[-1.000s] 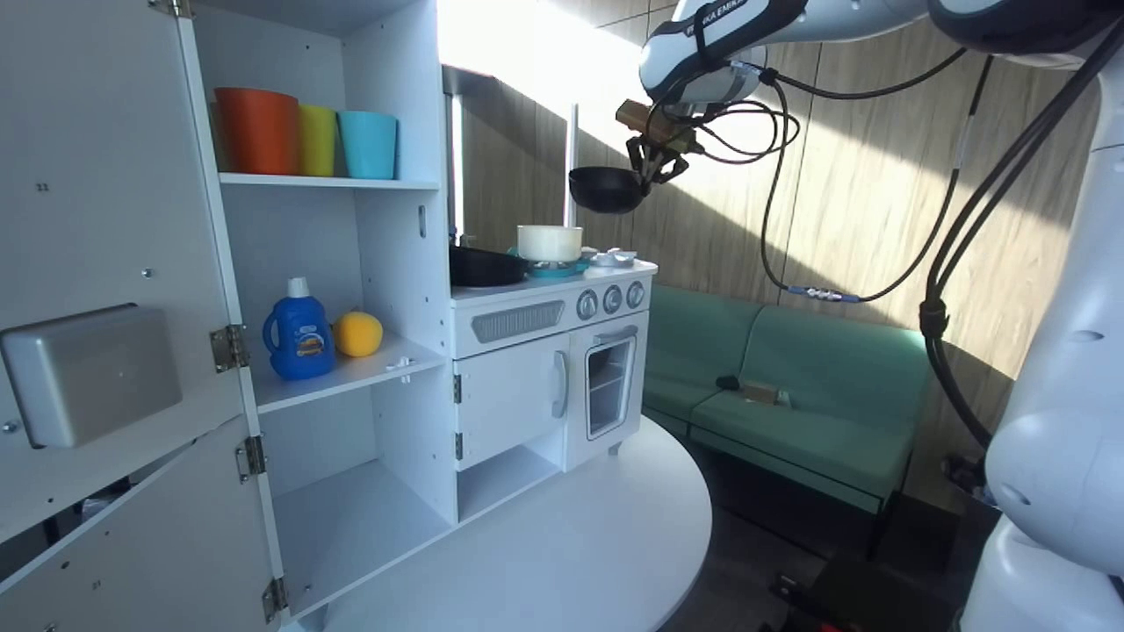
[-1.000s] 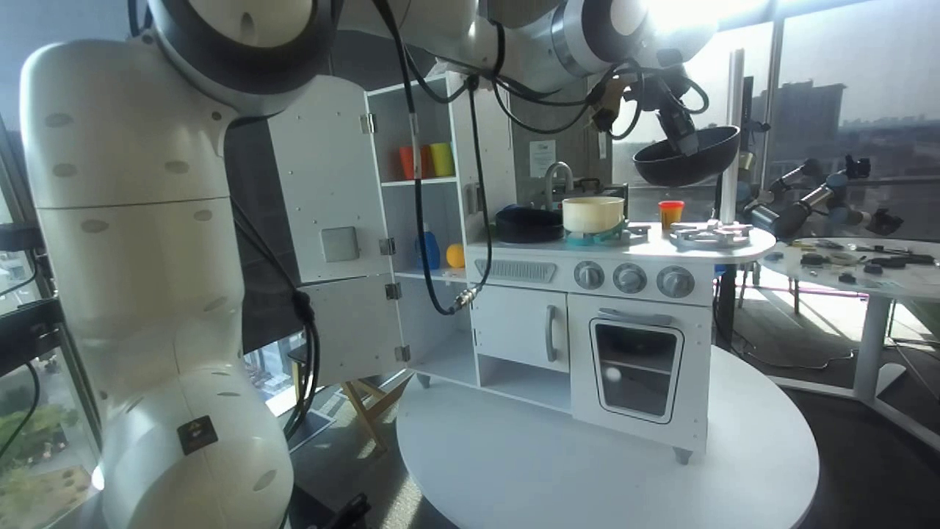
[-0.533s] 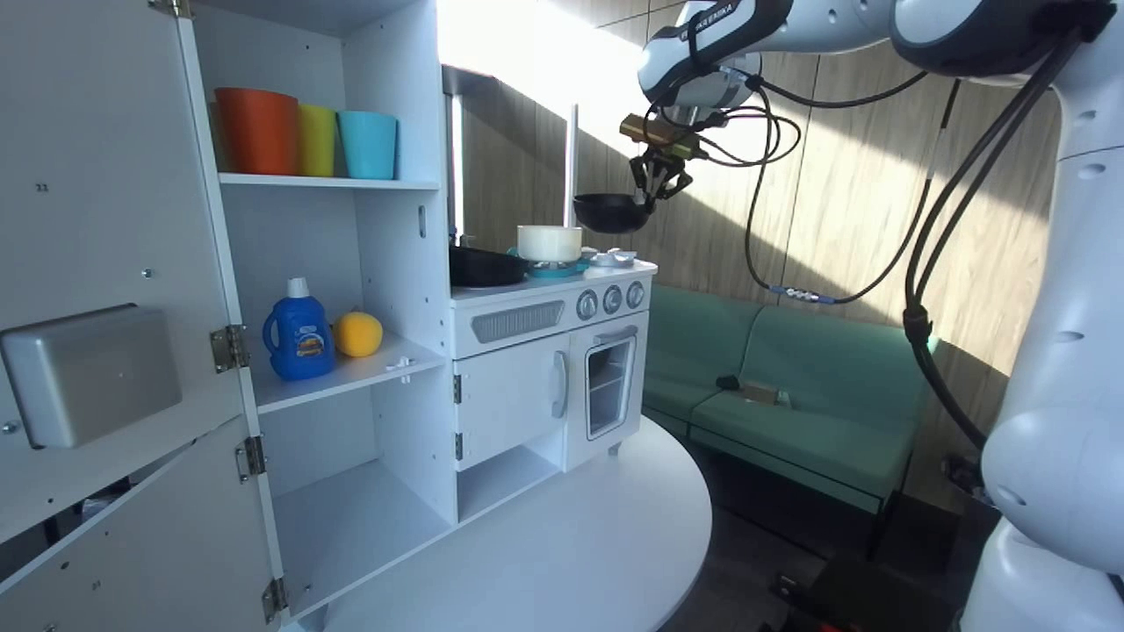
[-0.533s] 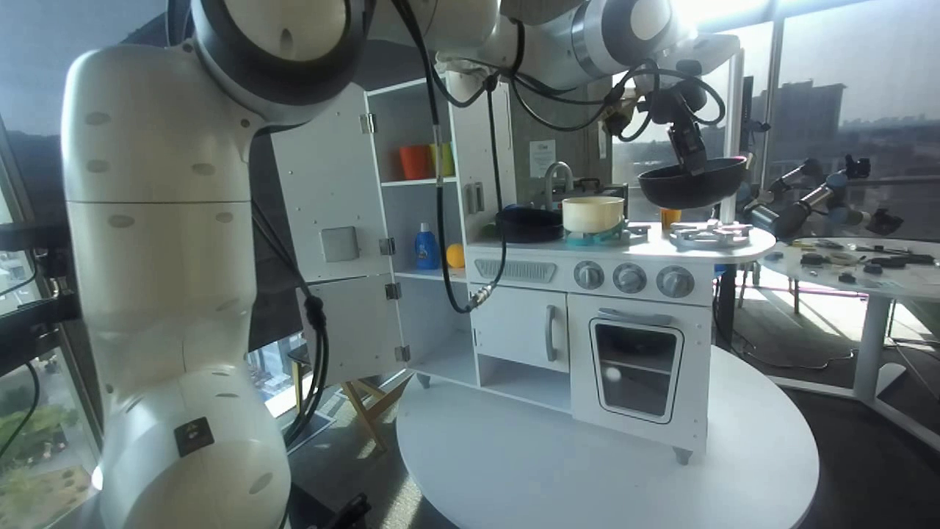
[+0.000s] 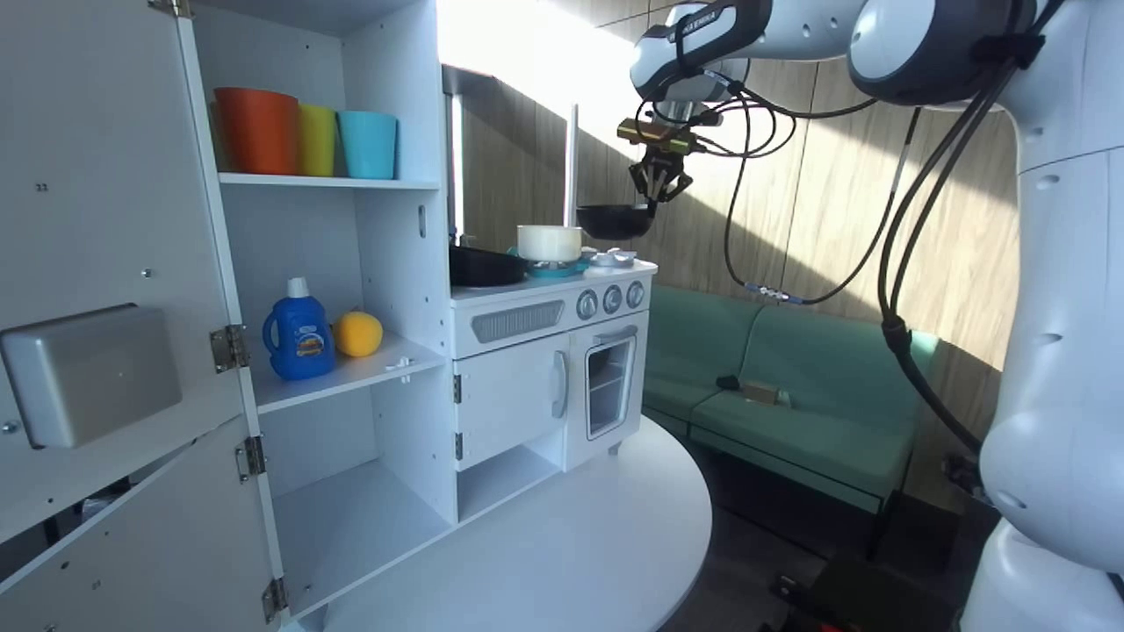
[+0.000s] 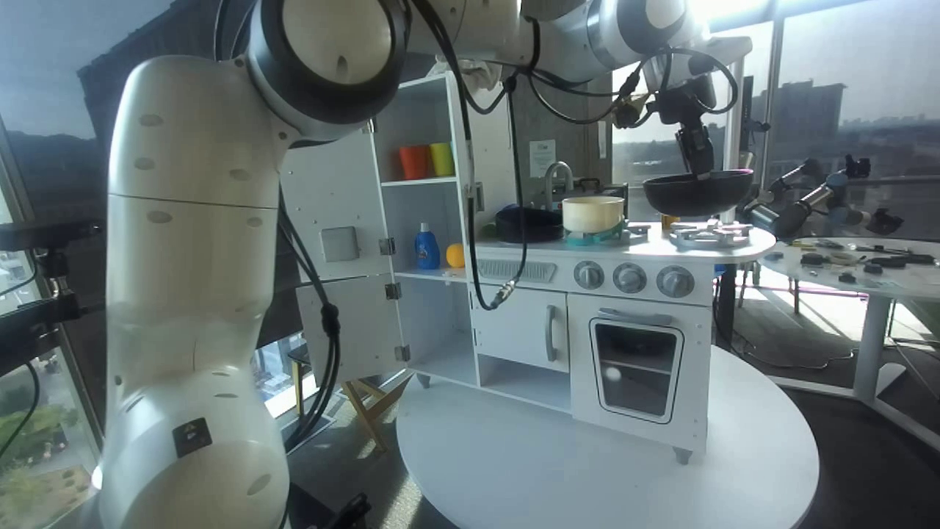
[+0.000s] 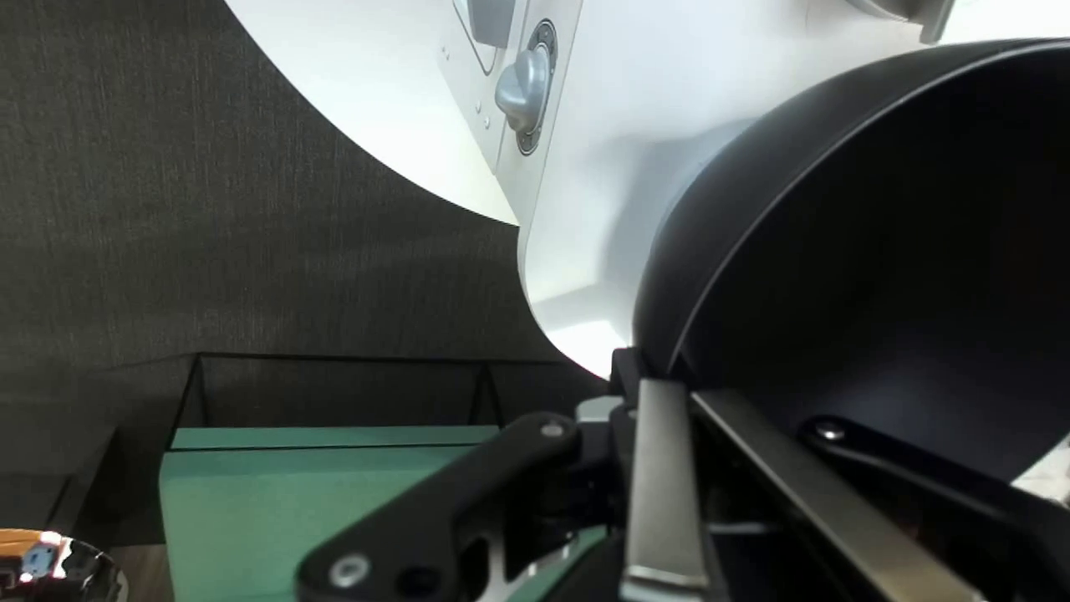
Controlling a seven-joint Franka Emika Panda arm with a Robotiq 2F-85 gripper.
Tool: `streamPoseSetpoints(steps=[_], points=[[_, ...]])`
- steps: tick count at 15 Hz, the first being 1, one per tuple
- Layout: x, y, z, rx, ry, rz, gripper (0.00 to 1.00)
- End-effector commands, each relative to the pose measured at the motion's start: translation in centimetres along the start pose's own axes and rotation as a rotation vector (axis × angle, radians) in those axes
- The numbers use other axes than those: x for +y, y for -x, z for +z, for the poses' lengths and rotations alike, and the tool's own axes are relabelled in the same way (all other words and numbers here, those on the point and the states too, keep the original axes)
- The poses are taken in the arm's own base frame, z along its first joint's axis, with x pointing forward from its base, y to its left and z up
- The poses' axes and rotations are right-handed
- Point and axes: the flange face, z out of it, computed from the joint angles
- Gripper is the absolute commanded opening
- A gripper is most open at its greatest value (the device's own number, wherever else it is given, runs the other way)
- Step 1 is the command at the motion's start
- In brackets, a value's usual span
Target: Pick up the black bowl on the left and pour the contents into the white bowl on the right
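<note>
My gripper (image 5: 652, 205) is shut on the near rim of the black bowl (image 5: 615, 223). It also shows in an exterior view (image 6: 703, 175) and in the wrist view (image 7: 669, 368). The black bowl (image 6: 698, 195) is held almost level, a little above the right end of the counter, apart from it. In the wrist view the bowl (image 7: 903, 251) fills the right side; its inside is dark and I see no contents. The white bowl (image 6: 593, 215) stands upright on a teal burner left of the black bowl; it also shows in an exterior view (image 5: 549, 243).
A wide black pan (image 6: 529, 225) sits left of the white bowl. A silver burner (image 6: 710, 234) is below the held bowl. An orange cup (image 6: 668, 222) is mostly hidden behind it. A pole (image 5: 571, 167) rises behind. A cabinet shelf (image 5: 329, 182) holds cups.
My gripper has moved down with the black bowl and slightly to the right in an exterior view. The bowl has gone from tilted to nearly level and now covers most of the orange cup.
</note>
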Motion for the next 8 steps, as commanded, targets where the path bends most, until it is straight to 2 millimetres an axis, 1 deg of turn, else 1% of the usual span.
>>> streamPoseSetpoints(steps=[1, 8], points=[[-1.4, -1.7, -0.1, -0.004, -0.001, -0.019, 0.07], [-3.2, -3.0, 0.7, 0.013, 0.019, -0.044, 0.07]])
